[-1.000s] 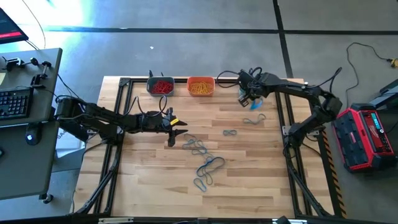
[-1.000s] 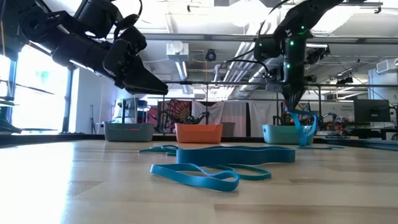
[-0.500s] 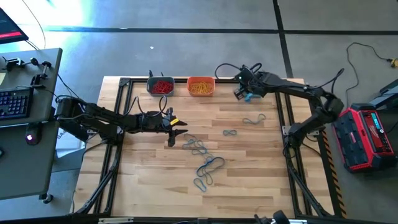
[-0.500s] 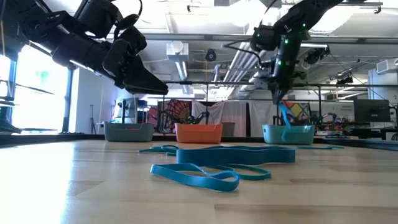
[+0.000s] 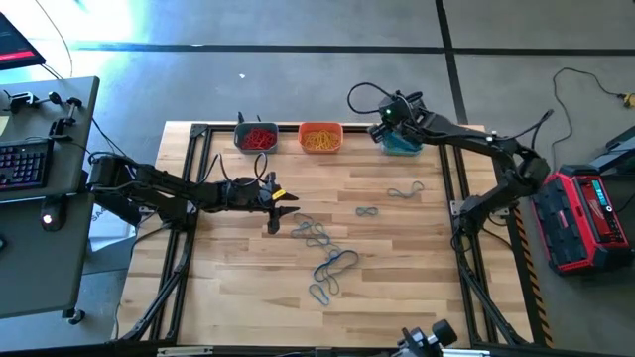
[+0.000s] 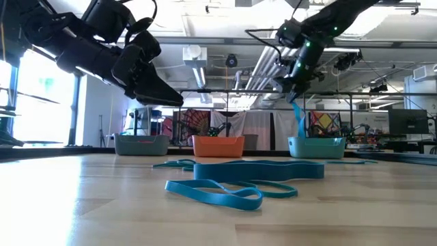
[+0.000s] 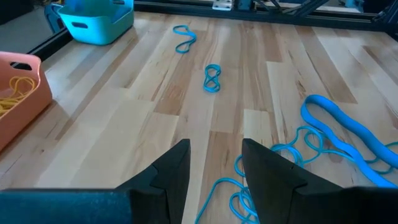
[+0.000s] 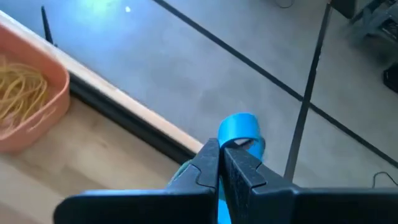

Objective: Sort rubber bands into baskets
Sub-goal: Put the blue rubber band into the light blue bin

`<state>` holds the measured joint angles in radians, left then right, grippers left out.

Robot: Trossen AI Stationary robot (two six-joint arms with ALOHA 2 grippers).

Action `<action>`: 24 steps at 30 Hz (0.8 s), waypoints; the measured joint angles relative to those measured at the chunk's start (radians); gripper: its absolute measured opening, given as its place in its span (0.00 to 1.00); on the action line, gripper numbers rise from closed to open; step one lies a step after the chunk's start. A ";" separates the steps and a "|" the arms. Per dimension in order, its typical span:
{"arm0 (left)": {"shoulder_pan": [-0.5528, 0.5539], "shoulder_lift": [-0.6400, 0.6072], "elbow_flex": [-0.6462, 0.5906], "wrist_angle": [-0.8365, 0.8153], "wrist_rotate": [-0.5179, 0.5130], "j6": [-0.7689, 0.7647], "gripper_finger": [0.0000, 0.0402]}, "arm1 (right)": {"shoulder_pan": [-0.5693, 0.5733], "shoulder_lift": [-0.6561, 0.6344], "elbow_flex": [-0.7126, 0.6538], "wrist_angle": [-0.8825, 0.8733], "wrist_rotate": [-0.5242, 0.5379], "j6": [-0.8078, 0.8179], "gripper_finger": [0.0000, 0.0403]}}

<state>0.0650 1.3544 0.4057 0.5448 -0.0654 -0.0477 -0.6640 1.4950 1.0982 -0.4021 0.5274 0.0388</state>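
Note:
Three baskets stand along the far edge: a grey one [image 5: 256,137] holding red bands, an orange one [image 5: 320,137] holding yellow bands, and a teal one [image 5: 404,145]. My right gripper [image 5: 383,126] hovers over the teal basket [image 6: 315,146], shut on a blue rubber band [image 6: 299,121]. Several blue rubber bands [image 5: 317,236] lie loose on the table's middle. My left gripper [image 5: 283,198] hangs open above the wood just left of them, its fingers [image 7: 180,167] empty. My right gripper pinches the blue rubber band between its two shut fingers. A short loop of the band [image 8: 239,129] sticks out past the fingertips. The fingers slant downward. The rest of the band hangs slack below them [image 6: 300,126], down to the teal basket's rim, clear of the table.
More blue bands lie farther right [image 5: 367,211] [image 5: 405,190] and toward the near edge [image 5: 322,291]. A black metal frame [image 5: 451,188] runs along the table's sides. A red case [image 5: 585,213] sits on the floor to the right, a desk with keyboard [image 5: 25,164] to the left.
My right gripper has risen and gone toward the far edge, tipping from pointing nearly straight down to a shallower slant. It stays shut on the blue band, which has been lifted from beside the teal basket's front and now hangs over it.

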 joint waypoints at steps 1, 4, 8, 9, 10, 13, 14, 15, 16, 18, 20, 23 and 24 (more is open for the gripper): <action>0.000 0.000 0.000 -0.004 -0.001 -0.002 0.34 | -0.006 0.010 0.000 0.018 0.000 -0.003 0.00; 0.000 0.000 0.000 -0.014 -0.003 -0.004 0.34 | -0.025 0.037 0.000 0.037 -0.007 0.001 0.00; 0.000 0.000 0.000 -0.027 -0.002 -0.004 0.34 | -0.034 0.065 -0.001 0.017 -0.027 0.047 0.00; 0.000 0.000 0.000 -0.027 -0.002 -0.004 0.34 | -0.034 0.070 -0.001 0.019 -0.028 0.058 0.00; 0.000 0.000 0.000 -0.026 -0.002 -0.004 0.34 | -0.033 0.071 -0.001 0.018 -0.031 0.069 0.00; 0.000 0.000 0.000 -0.025 -0.002 -0.004 0.34 | -0.026 0.071 -0.002 0.042 -0.040 0.087 0.00; 0.000 0.000 0.000 -0.025 -0.002 -0.004 0.34 | -0.023 0.070 -0.002 0.055 -0.047 0.082 0.00; 0.000 0.000 0.000 -0.025 -0.002 -0.003 0.34 | -0.022 0.070 -0.002 0.065 -0.054 0.073 0.00; 0.000 0.000 0.000 -0.026 -0.002 -0.004 0.34 | -0.021 0.070 -0.002 0.080 -0.061 0.069 0.00; 0.000 0.000 0.000 -0.025 -0.002 -0.004 0.34 | -0.021 0.070 -0.002 0.099 -0.073 0.074 0.00; 0.000 0.000 0.000 -0.025 -0.002 -0.004 0.34 | -0.021 0.070 -0.002 0.110 -0.076 0.076 0.00; 0.000 0.000 0.000 -0.025 -0.002 -0.004 0.34 | -0.021 0.070 -0.002 0.098 -0.077 0.074 0.00; 0.000 0.000 0.000 -0.026 -0.002 -0.004 0.34 | -0.021 0.070 -0.002 0.086 -0.077 0.077 0.00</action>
<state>0.0650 1.3544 0.4057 0.5192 -0.0677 -0.0513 -0.6853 1.5646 1.0966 -0.3158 0.4507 0.1157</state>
